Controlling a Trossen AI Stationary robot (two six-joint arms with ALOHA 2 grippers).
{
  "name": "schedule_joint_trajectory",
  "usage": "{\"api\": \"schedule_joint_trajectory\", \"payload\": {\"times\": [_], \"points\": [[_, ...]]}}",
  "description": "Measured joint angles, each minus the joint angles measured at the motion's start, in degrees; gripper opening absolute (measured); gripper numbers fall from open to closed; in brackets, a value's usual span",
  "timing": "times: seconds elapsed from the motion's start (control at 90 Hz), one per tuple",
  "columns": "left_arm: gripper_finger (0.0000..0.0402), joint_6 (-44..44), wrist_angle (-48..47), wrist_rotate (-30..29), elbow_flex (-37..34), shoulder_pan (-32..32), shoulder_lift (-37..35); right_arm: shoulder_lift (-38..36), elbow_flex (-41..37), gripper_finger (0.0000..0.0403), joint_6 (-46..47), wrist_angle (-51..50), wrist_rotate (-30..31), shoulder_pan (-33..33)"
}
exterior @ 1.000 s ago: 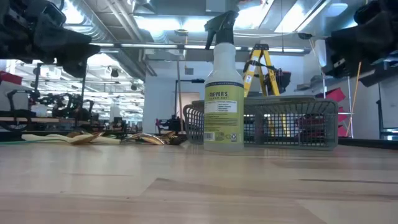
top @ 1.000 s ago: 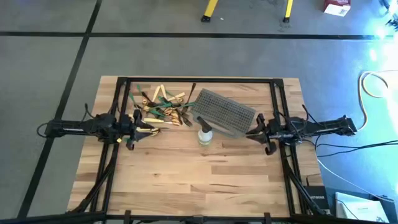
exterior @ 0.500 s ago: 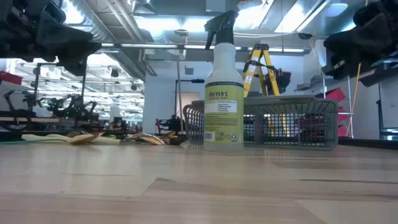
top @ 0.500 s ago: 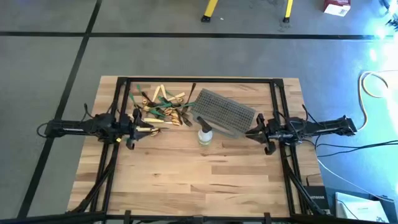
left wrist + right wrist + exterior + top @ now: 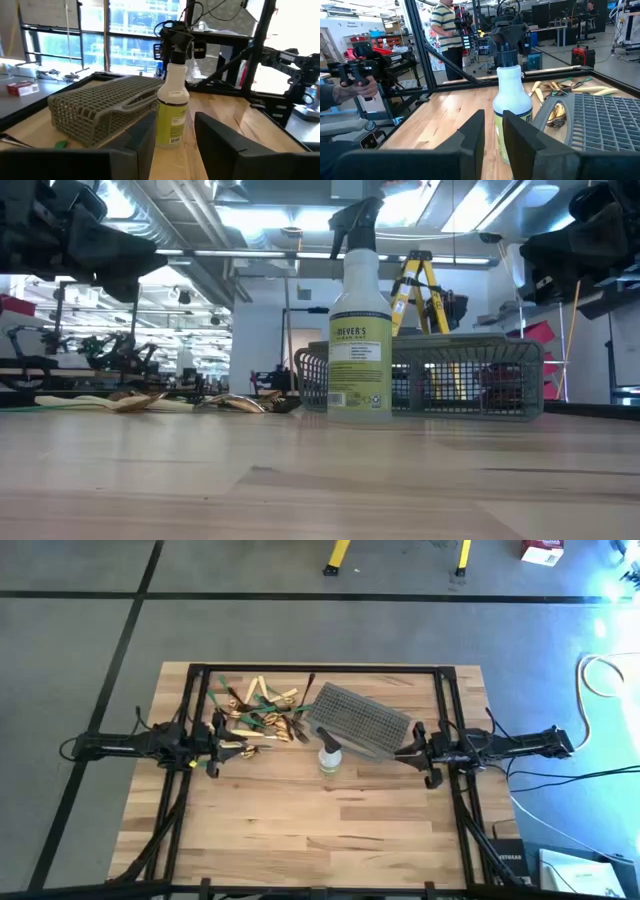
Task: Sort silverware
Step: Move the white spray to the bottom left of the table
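Silverware lies heaped at the far left of the bench, beside the mesh basket. My left gripper, part open and empty, hovers at the pile's near edge; I should single out one piece. My right gripper waits, narrow.

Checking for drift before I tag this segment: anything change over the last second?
Barely. The left claw has crept slightly toward the table's centre, along the near edge of the silverware pile; it holds nothing. The right claw hovers as before beside the basket, also empty. Silverware, basket and spray bottle have not moved.
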Motion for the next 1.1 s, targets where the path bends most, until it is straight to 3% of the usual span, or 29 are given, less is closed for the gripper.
{"api": "schedule_joint_trajectory", "payload": {"times": [0.344,0.722,0.944,1.1], "points": [[0.0127,-2.60,0.33,-2.02,0.00,-0.02,0.00,0.00,0.00,0.0053,-0.06,0.02,0.41,0.00],[0.0213,1.78,5.11,-11.20,0.21,0.00,1.49,0.02,0.00,0.0053,-0.11,-0.62,1.51,-0.02],[0.0229,5.20,17.90,-11.67,3.08,0.00,9.21,0.02,0.00,0.0053,-1.44,-1.66,2.07,-0.01],[0.0230,8.29,20.20,-10.93,10.81,-0.02,18.76,0.02,0.00,0.0053,-1.48,-1.75,2.08,-0.02]]}}
